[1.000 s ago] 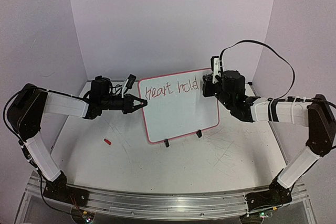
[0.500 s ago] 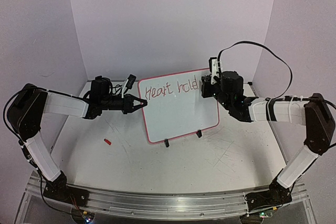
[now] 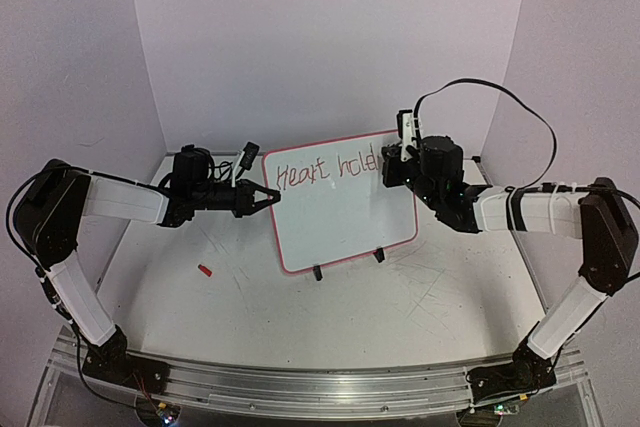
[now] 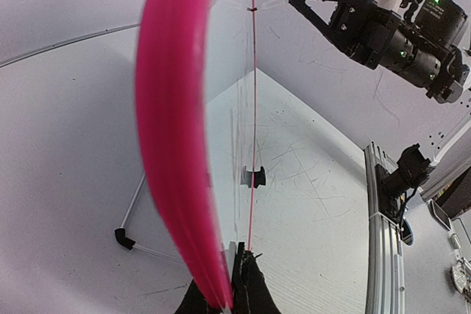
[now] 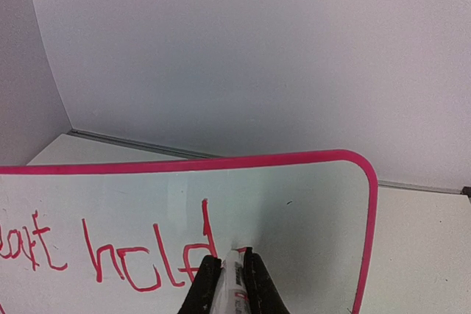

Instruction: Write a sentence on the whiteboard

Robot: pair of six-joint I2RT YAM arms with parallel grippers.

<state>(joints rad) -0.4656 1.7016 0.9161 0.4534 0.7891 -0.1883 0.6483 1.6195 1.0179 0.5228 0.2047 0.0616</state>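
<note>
Hiding the red scrawl's end, the right claw point(image 5: 227, 259) pinches a white marker pen point(image 5: 231, 276) against the upright pink-rimmed rectangular whiteboard point(image 3: 340, 209) on the scuffed white counter point(image 3: 300, 317); the outstretched left claw point(image 3: 268, 197) clamps its left rim.

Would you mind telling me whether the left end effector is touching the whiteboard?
Touching. The left wrist view shows the left end effector closed on the pink rim of the whiteboard, no gap.
</note>
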